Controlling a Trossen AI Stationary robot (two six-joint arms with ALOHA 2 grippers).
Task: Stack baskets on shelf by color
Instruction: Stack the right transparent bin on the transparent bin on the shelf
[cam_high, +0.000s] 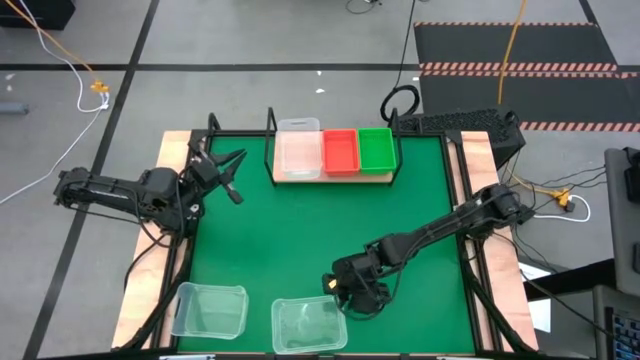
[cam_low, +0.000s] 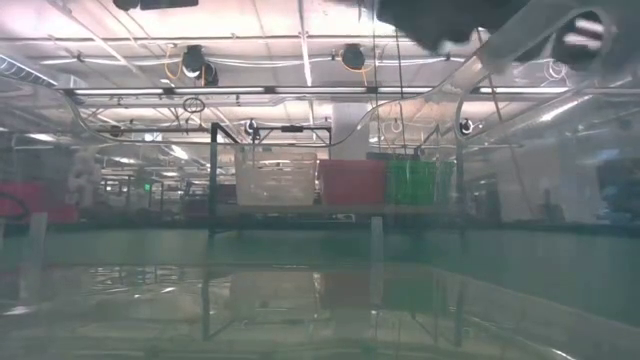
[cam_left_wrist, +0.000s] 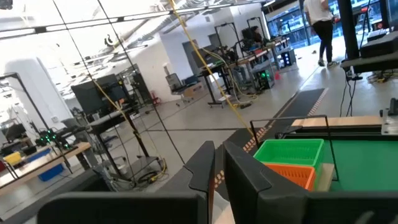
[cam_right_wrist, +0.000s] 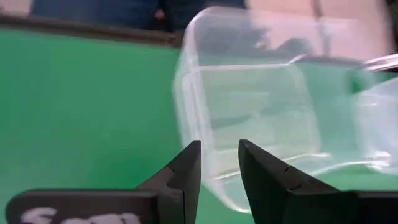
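Three basket stacks stand on the shelf (cam_high: 385, 177) at the table's far edge: clear (cam_high: 298, 152), red-orange (cam_high: 340, 150) and green (cam_high: 376, 148). Two more clear baskets rest on their bottoms at the near edge, one to the left (cam_high: 210, 308) and one in the middle (cam_high: 308, 323). My right gripper (cam_high: 343, 295) is low at the middle basket's far right corner. In the right wrist view it (cam_right_wrist: 219, 167) is narrowly open, with the basket's rim corner (cam_right_wrist: 227, 198) in line with the gap. My left gripper (cam_high: 228, 172) waits shut and raised, left of the shelf.
The shelf's black frame posts (cam_high: 271, 120) rise at its far corners. Wooden side strips (cam_high: 150, 250) border the green mat (cam_high: 300, 230), whose middle is bare. In the low view, a clear basket wall (cam_low: 300, 300) stands right before the camera.
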